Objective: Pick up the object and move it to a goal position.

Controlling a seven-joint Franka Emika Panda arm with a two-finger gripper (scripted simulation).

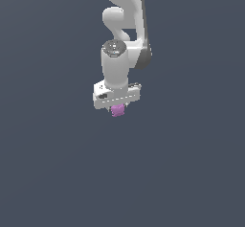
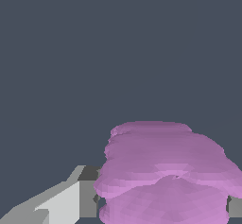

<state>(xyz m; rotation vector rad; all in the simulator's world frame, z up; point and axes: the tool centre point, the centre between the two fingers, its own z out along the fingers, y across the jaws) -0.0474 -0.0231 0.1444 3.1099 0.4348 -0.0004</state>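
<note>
1. Wrist view: gripper (image 2: 163,204) pinching the object (image 2: 165,171) betw. its fingers; one grey finger (image 2: 87,197) sits tight against the block's side, the other barely shows at the frame edge.
2. Object = pink-purple ridged lump, filling the low part of wrist view. In exterior view it pokes out just under the gripper (image 1: 118,107), object (image 1: 117,110) mostly tucked up betw. the fingers.
3. Why held so: prob. a top-down pinch w/ arm (image 1: 122,29) vertical, keeping the block squared for carry to goal.
4. Hidden/unclear: fingertips not resolvable in exterior view; no goal marker visible; plain grey backdrop, no edges, so can't tell if block is lifted or resting on anything.
</note>
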